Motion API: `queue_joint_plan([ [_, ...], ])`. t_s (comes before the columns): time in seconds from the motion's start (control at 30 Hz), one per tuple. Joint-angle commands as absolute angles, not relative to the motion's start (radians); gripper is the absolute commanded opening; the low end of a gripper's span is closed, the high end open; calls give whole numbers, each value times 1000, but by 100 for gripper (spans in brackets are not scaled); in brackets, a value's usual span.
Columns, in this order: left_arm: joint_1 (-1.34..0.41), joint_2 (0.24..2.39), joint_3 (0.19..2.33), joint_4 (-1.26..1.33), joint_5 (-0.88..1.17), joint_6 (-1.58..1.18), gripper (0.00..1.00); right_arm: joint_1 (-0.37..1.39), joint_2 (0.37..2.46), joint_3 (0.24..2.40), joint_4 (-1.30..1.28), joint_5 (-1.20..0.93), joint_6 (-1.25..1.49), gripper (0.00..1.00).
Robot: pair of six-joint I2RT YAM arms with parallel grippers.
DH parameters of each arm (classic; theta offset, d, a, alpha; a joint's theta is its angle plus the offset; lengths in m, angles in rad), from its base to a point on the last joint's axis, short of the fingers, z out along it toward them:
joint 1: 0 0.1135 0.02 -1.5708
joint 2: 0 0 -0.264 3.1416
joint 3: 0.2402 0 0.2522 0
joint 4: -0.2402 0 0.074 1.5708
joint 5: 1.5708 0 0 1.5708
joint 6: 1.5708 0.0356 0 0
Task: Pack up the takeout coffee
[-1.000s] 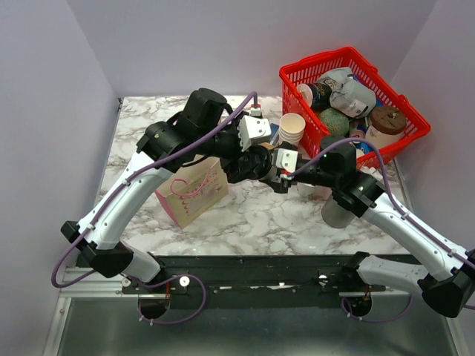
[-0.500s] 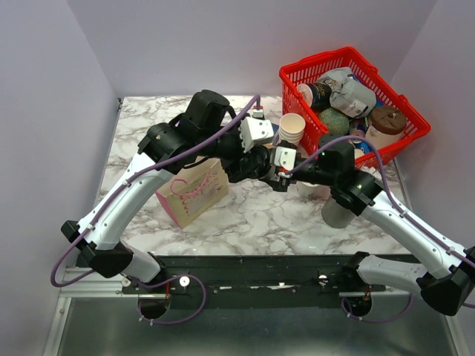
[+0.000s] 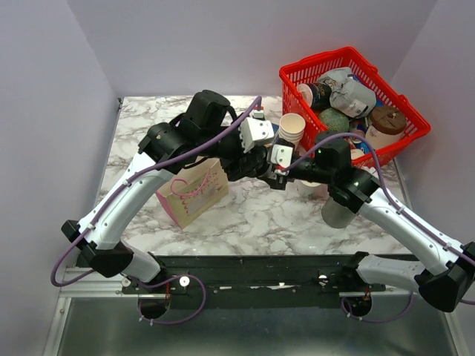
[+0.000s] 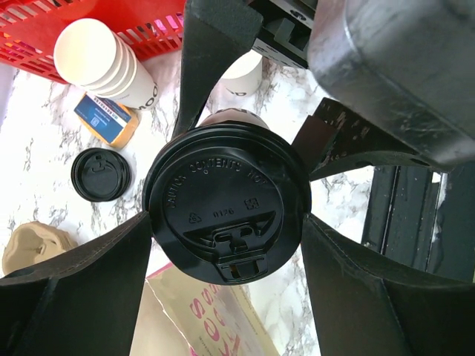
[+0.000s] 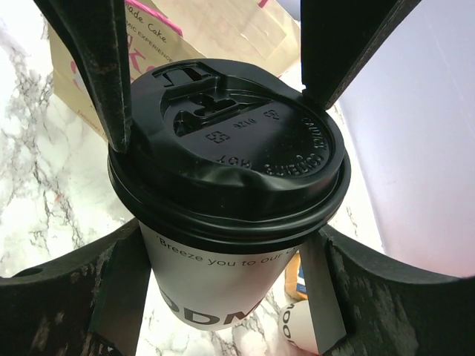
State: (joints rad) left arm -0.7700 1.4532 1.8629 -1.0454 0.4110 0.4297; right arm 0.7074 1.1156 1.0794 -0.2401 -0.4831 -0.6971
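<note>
The takeout coffee is a white paper cup [image 5: 215, 289] with a black lid [image 4: 226, 211], and it hangs above the table between both grippers. My right gripper [image 5: 223, 256] is shut on the cup's body just under the lid. From the opposite side my left gripper [image 4: 228, 226] meets it, with its fingers [image 4: 111, 282] pressed on both sides of the lid's rim. In the top view the two grippers meet at mid-table, left gripper [image 3: 256, 152] and right gripper [image 3: 278, 159], and they hide the cup. A kraft paper bag with pink print [image 3: 194, 191] stands just left of and below them.
A red basket [image 3: 315, 59] full of containers stands at the back right. Beside it are a stack of nested white cups [image 3: 291, 127], a loose black lid [image 4: 101, 174], an orange-and-blue packet [image 4: 107, 119] and a single white cup [image 4: 241, 74]. A grey cup [image 3: 338, 211] stands under my right arm.
My right gripper has shifted slightly left and toward the back with the cup. The left gripper's fingers have drawn in around the lid.
</note>
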Motion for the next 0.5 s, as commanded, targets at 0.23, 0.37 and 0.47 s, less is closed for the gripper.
queue_joint_plan([
  [0.23,-781,1407,1816,-1109,319,500,51,709,1077,1187,-290,-455,-648,90],
  [0.37,-773,1346,1783,-1120,284,509,45,692,1045,1275,-337,-543,-566,97],
  [0.47,-756,1318,1776,-1137,259,525,39,690,1065,1348,-354,-535,-549,98],
])
